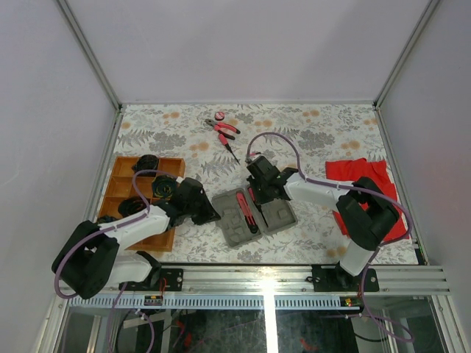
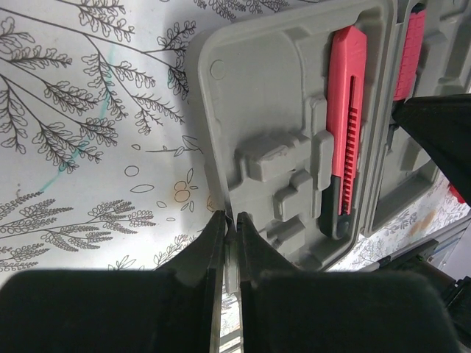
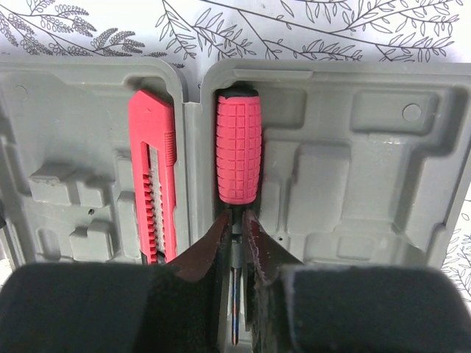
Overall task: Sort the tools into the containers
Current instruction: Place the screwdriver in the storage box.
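Observation:
The grey case [image 1: 276, 215] lies open in the middle of the table. In its left half rests a pink utility knife [image 2: 344, 125]. A screwdriver with a pink ribbed handle [image 3: 238, 147] lies in a recess by the hinge, and my right gripper [image 3: 237, 224] is shut on its metal shaft just below the handle. At the case's left rim, my left gripper [image 2: 231, 224] is shut, pinching the thin grey edge. Pink-handled pliers [image 1: 223, 129], a small pink disc [image 1: 219, 115] and a thin dark tool [image 1: 232, 153] lie on the table beyond the case. The wooden tray [image 1: 118, 187] stands at the left.
A red cloth [image 1: 360, 180] lies at the right, partly under the right arm. Dark round items [image 1: 163, 188] sit in the wooden tray. White walls with metal corner posts enclose the flowered table, and the rail with the arm bases runs along the near edge.

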Robot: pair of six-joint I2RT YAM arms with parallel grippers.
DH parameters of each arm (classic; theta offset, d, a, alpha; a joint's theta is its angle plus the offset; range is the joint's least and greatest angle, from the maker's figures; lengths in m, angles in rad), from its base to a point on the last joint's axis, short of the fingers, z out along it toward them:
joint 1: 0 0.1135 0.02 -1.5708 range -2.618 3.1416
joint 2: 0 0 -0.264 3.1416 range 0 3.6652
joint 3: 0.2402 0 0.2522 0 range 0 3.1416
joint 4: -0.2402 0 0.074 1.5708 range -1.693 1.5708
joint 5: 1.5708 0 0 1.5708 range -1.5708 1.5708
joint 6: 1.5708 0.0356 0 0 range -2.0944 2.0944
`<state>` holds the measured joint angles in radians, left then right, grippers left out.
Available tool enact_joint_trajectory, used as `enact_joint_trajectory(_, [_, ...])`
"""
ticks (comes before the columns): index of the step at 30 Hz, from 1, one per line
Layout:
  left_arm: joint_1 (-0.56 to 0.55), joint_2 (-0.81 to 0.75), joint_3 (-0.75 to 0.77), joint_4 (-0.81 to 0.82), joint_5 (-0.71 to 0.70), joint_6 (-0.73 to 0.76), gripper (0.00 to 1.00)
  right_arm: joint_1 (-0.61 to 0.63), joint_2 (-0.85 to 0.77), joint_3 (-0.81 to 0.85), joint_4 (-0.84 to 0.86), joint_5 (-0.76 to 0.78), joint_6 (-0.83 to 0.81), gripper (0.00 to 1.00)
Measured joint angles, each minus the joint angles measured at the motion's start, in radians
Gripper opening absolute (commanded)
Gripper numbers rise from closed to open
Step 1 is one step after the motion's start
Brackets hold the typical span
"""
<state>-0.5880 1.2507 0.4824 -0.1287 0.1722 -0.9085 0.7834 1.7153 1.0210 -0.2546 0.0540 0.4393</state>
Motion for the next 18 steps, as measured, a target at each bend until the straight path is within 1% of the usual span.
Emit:
enact_joint_trajectory(1, [0.000, 0.003, 0.002, 0.000, 0.000, 0.002, 0.00, 0.004, 0.010, 0.016, -0.015, 0.011, -0.005, 0.01])
enact_joint_trajectory(2, [0.000, 0.005, 0.005, 0.000, 0.001, 0.005, 0.00, 0.007, 0.018, 0.028, -0.028, 0.017, -0.010, 0.00])
enact_joint_trajectory(11, [0.000, 0.018, 0.017, -0.009, 0.003, 0.022, 0.00, 0.016, 0.076, 0.075, -0.087, 0.029, -0.028, 0.00])
enact_joint_trajectory(18, [0.001, 0.040, 0.048, -0.047, 0.002, 0.048, 0.00, 0.026, 0.075, 0.066, -0.077, 0.044, -0.029, 0.00])
